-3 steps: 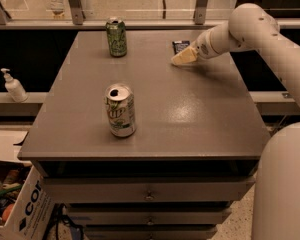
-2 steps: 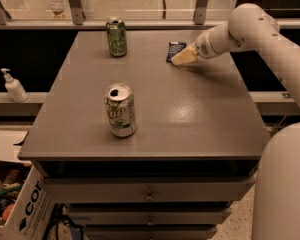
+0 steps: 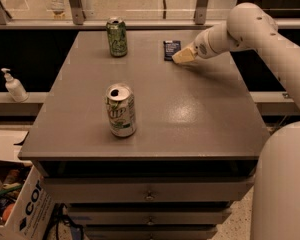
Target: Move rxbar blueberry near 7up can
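The rxbar blueberry point(image 3: 171, 49) is lying flat near the far edge of the table point(image 3: 200, 119). It is showing more of its dark wrapper than a second ago and is sitting slightly further left. The gripper point(image 3: 184, 56) is resting at the bar's lower right corner, touching it or just beside it. It is clenched; whether it is grasping the bar cannot be told. Judgement: the bar is beginning to travel, but most of the transfer is remaining, since the 7up can point(image 3: 121, 110) is standing well apart at the near left.

Counting left to right:
- one pump bottle point(image 3: 12, 84), standing on the ledge left of the table
- two cans: the 7up can, standing upright with its tab opened, and one darker green can point(image 3: 117, 36) standing at the far left
- one rxbar blueberry
- one gripper
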{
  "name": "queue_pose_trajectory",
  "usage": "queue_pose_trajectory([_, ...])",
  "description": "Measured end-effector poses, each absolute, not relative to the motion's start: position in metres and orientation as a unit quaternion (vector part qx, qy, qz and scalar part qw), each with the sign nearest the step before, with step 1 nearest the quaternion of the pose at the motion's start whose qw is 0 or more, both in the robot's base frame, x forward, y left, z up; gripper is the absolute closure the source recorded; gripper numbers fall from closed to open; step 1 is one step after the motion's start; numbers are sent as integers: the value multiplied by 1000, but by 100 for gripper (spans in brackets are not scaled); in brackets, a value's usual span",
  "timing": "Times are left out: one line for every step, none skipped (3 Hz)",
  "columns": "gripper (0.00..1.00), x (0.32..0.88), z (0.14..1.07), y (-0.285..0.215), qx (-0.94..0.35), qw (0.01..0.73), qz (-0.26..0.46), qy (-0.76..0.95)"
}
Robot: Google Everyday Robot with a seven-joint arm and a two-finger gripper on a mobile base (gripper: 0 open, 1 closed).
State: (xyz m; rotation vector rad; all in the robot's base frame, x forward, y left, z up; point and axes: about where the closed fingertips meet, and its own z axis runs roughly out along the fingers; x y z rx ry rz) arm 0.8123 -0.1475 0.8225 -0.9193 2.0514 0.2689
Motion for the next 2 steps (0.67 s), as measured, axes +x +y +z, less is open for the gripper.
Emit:
queue_pose_trajectory([100, 812, 823, -148, -368, 425, 108, 820])
queue_pose_trajectory([100, 806, 848, -151, -371, 454, 118, 801])
